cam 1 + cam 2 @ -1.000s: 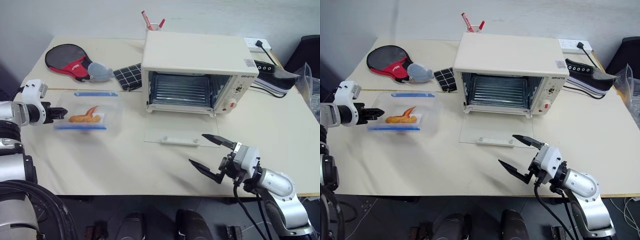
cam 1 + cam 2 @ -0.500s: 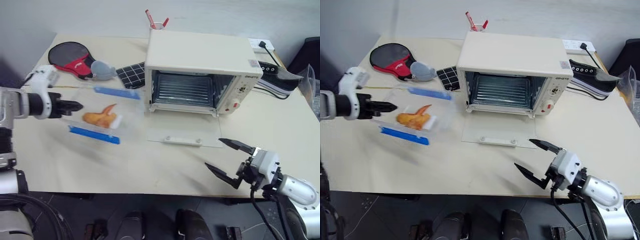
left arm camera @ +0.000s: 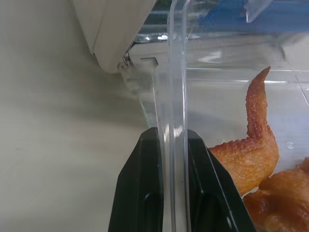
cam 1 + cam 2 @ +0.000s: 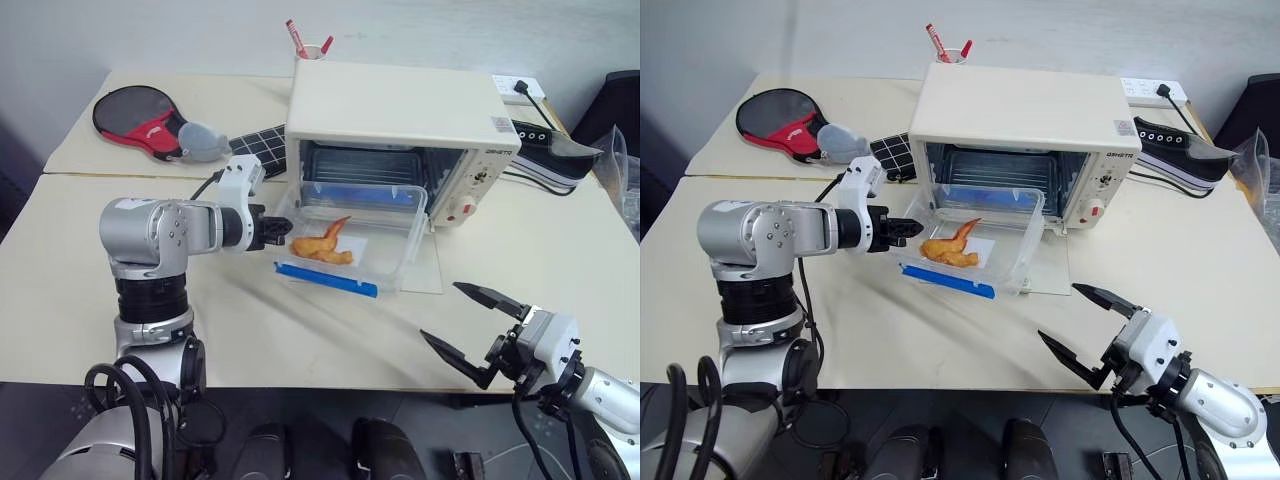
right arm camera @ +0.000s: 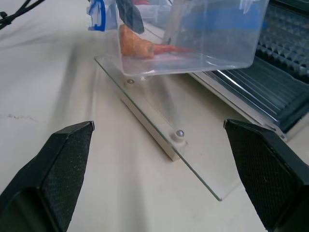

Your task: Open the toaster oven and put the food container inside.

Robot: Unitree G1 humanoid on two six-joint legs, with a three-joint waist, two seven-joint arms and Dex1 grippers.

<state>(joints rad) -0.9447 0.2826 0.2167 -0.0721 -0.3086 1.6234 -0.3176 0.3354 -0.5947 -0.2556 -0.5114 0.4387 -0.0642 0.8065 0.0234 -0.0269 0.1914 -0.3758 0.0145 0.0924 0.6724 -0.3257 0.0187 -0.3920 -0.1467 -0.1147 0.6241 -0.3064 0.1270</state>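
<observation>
The cream toaster oven stands at the back of the table with its glass door dropped flat in front of it. The clear food container with blue clip strips and orange food hangs above that door, right before the oven's mouth. My left gripper is shut on the container's near end wall; in the left wrist view its fingers pinch the clear wall. My right gripper stands open over the table's front edge, right of the door, with nothing in it.
A red table-tennis paddle and a grey object lie at the back left beside a black grid-patterned cloth. A cup with red pens stands behind the oven. A black shoe and a power strip sit to its right.
My left arm has swung right, carrying the food container from the table's left side to just above the open door. The right gripper drew slightly right and toward the front, still open.
</observation>
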